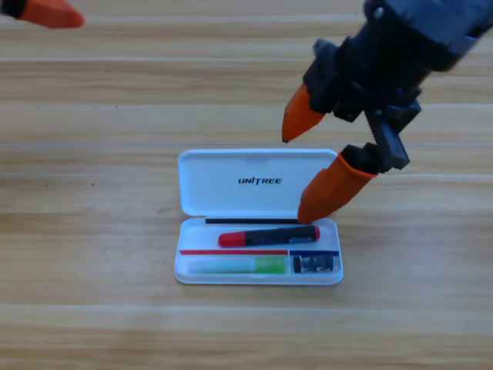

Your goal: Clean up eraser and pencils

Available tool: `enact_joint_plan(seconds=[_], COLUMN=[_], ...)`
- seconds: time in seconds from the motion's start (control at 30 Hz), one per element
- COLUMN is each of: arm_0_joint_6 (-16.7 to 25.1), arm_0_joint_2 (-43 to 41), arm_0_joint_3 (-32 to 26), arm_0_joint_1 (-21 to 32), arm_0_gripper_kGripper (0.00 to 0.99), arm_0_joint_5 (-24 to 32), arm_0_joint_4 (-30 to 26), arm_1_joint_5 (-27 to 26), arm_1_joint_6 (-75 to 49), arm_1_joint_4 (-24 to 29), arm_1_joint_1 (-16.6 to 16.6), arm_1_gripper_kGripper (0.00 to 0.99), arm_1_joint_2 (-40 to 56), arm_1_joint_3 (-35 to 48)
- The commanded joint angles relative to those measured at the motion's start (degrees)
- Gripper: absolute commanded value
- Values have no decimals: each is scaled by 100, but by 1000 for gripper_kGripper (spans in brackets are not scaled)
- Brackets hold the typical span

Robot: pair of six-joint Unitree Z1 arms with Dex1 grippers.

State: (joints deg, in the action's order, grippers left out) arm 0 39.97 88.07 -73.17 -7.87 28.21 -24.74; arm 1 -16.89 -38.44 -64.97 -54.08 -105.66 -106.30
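Right gripper (300,177) hangs with jaws spread wide, holding nothing. Just beneath its lower jaw tip, inside the white case (192,185), lie the red-capped pencil (268,236), green pencil (237,266) and eraser (314,264).

We see the right arm (431,19) as a grey housing with a dark round fitting at its top. Below it sits a black, blocky pincer (300,176) body with angular brackets. One black link carries a toothed, rack-like edge. Two orange jaws taper to blunt points, smooth and unmarked; the lower one is longer and thicker, with a black clamp at its root. Of the left pincer (48,14) we see only one orange jaw tip and a sliver of black body at the desk's far left corner.
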Motion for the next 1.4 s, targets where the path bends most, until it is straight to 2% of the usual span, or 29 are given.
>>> enact_joint_plan(seconds=[0.03, 0.17, 0.3, 0.4, 0.57, 0.73, 1.27, 1.4], arm_0_joint_6=[37, 46, 55, 73, 240, 248, 187, 160], arm_0_joint_2=[904, 1423, 1924, 2267, 2689, 2987, 3374, 3515], arm_0_joint_3=[39, -110, -163, -233, -268, -268, -224, -242], arm_0_joint_1=[-12, -197, -382, -540, -689, -830, -1058, -1058], arm_0_gripper_kGripper=[933, 884, 749, 595, 239, 0, 0, 0], arm_0_joint_5=[290, 475, 615, 615, 800, 817, 914, 1107], arm_0_joint_4=[435, 523, 725, 822, 989, 1138, 1138, 1112], arm_1_joint_5=[-157, -271, -271, -280, -289, -412, -535, -552], arm_1_joint_6=[320, 469, 478, 478, 496, 531, 592, 584], arm_1_joint_4=[951, 1004, 1004, 1004, 1004, 1004, 1021, 1021], arm_1_joint_1=[178, 178, 178, 178, 178, 178, 178, 178], arm_1_gripper_kGripper=[930, 930, 930, 930, 930, 930, 930, 930], arm_1_joint_2=[802, 898, 863, 890, 1013, 1118, 1048, 1092], arm_1_joint_3=[1032, 1120, 1191, 1226, 1252, 1279, 1164, 1279])
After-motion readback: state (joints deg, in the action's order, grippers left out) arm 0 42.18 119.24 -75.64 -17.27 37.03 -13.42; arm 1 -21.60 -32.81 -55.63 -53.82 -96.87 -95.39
